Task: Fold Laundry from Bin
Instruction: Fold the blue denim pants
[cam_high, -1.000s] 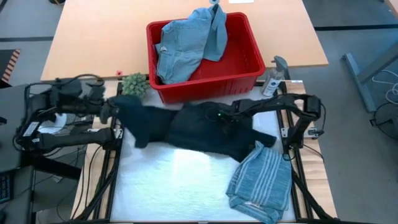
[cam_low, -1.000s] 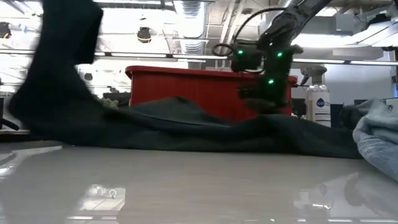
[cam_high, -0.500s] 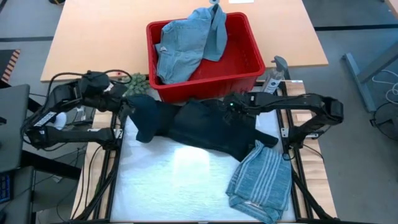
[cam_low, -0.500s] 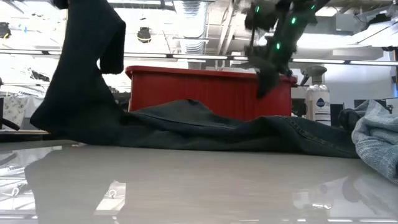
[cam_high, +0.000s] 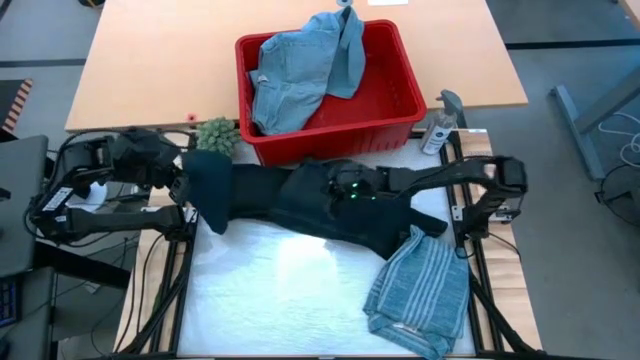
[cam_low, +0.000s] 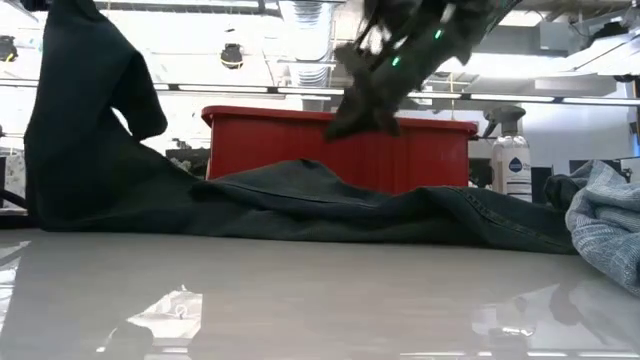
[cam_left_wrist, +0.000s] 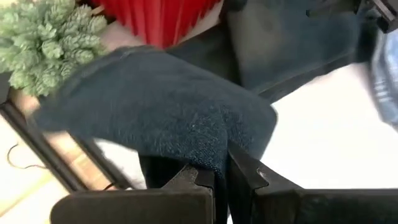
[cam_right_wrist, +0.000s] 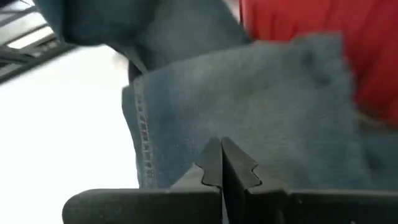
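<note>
At the left edge of the tabletop (cam_high: 300, 300), the left claw (cam_left_wrist: 221, 171) was pinching one end of the dark navy trousers (cam_high: 330, 205), lifted clear of the surface. Toward the middle, the right claw (cam_right_wrist: 222, 163) was pressed together; its wrist view suggested it hovered empty above the same trousers, though I cannot be sure. The red bin (cam_high: 400, 95) sat behind, two light blue pieces (cam_high: 300, 70) draped in it, and the striped towel (cam_high: 420, 290) lay at the front right.

The risk, as I judge it, was a thin pinch slipping if the left arm pulled away, dropping the cloth in a heap, or the trousers dragging the towel.

The low view showed the left end hanging tall; the high view alone showed the bin's contents and, like the left wrist view, a small green plant (cam_high: 215, 135).
</note>
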